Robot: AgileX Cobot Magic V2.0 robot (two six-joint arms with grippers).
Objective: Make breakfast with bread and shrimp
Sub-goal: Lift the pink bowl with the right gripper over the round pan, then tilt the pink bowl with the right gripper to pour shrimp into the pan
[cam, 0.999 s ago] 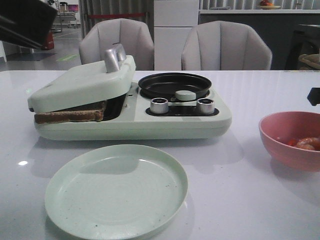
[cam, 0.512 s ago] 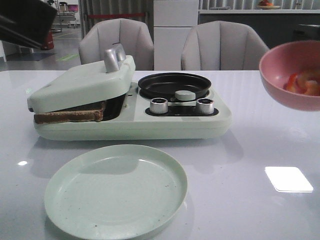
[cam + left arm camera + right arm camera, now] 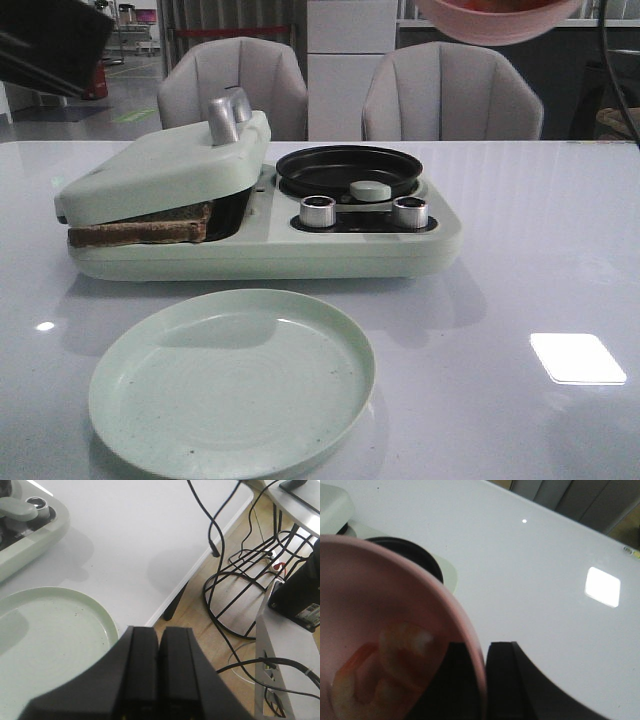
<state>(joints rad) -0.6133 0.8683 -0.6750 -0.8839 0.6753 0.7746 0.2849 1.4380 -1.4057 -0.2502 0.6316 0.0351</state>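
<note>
Browned bread (image 3: 140,230) lies pressed under the tilted lid of the pale green breakfast maker (image 3: 260,245). My right gripper (image 3: 485,662) is shut on the rim of the pink bowl (image 3: 370,590), one finger inside and one outside. Pinkish-orange shrimp (image 3: 395,650) lie in the bowl. In the front view the bowl (image 3: 495,20) hangs high at the top edge, right of and above the black pan (image 3: 348,168). My left gripper (image 3: 159,632) is shut and empty, over the near edge of the pale green plate (image 3: 45,640).
The green plate (image 3: 232,380) lies in front of the breakfast maker. Two metal knobs (image 3: 318,211) sit below the pan. Two grey chairs (image 3: 450,95) stand behind the table. Off the table edge in the left wrist view are cables and a wire stand (image 3: 240,580).
My right gripper has lifted the pink bowl with the shrimp from the table at the right up and leftward to the top of the view. The left arm has not moved.
</note>
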